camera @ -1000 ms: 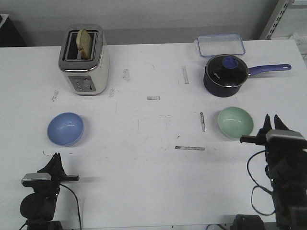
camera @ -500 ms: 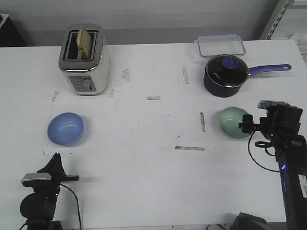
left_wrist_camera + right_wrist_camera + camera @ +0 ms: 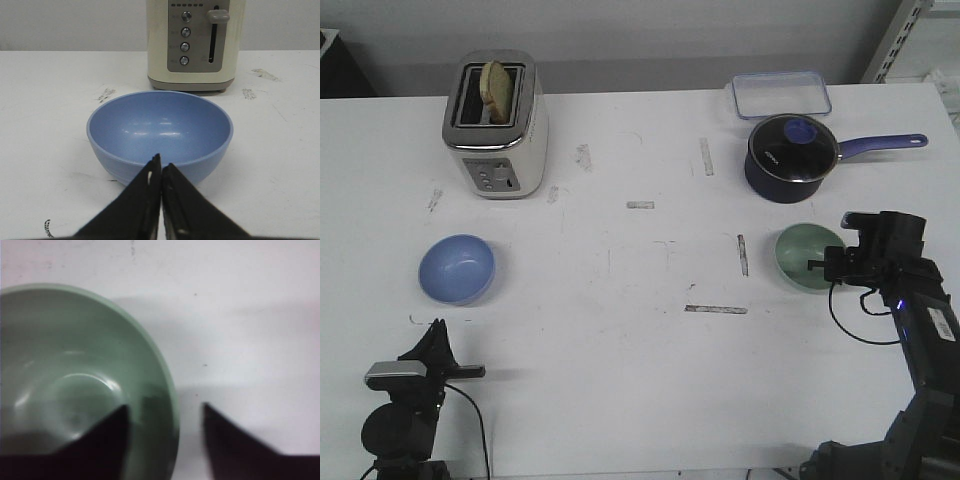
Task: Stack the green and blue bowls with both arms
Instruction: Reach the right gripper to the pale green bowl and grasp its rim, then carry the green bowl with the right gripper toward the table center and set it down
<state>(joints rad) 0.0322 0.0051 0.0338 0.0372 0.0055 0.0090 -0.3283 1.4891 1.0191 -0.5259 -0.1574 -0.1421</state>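
The green bowl (image 3: 804, 257) sits right of centre, near the saucepan (image 3: 791, 157); the right gripper (image 3: 165, 440) straddles its rim, jaws apart, nothing clamped; the blue bowl (image 3: 456, 268) lies far left before the toaster (image 3: 496, 124), bare table (image 3: 640, 350) between; the left gripper (image 3: 161, 200) rests low in front of it, fingers pressed together, empty.

Right arm (image 3: 910, 300): moved down to the green bowl (image 3: 802, 256). Right gripper (image 3: 165, 432): now open, straddling the bowl's rim.
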